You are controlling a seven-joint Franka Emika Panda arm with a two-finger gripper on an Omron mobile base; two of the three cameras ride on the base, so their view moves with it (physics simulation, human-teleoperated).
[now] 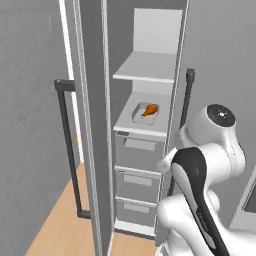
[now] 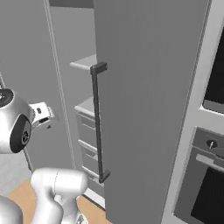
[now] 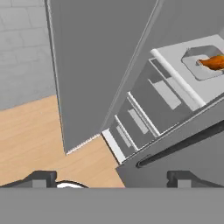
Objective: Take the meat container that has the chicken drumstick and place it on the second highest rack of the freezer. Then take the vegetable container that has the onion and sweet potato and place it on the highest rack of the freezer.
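The meat container (image 1: 145, 113) with the drumstick (image 1: 149, 110) sits on the freezer's second highest rack (image 1: 131, 126). The tool (image 3: 111, 177) is spread wide, empty, near the drawers (image 3: 144, 109).

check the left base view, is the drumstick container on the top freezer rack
No, the drumstick container sits on the second rack, below the top rack.

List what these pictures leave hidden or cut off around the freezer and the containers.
- Meat container with the chicken drumstick: in the right base view the closed right-hand door hides it; in the hand view the right edge cuts it off.
- Vegetable container: whether it is anywhere nearby cannot be told.
- Highest rack: in the right base view, the closed right-hand door hides part of it.
- Pincer: open, fingertips partly cut off at the bottom of the hand view.
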